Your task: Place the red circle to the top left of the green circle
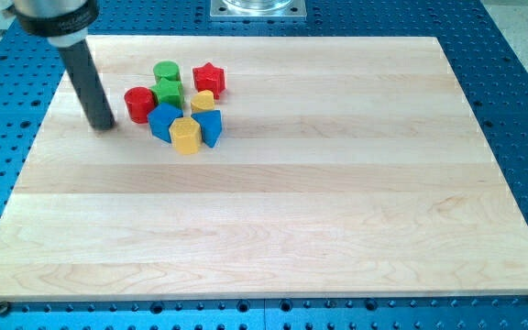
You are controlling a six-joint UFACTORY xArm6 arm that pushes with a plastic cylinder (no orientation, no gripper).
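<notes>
The red circle (pixel 138 104) lies at the left edge of a cluster of blocks in the upper left part of the wooden board (pixel 337 183). The green circle (pixel 165 72) sits at the top of the cluster, up and to the right of the red circle. My tip (pixel 104 125) rests on the board just left of the red circle, slightly lower than it, with a small gap between them.
A green star (pixel 169 91) lies between the two circles. A red star (pixel 209 78), a yellow heart (pixel 203 101), a blue block (pixel 164 121), a yellow hexagon (pixel 185 136) and another blue block (pixel 209 126) complete the cluster.
</notes>
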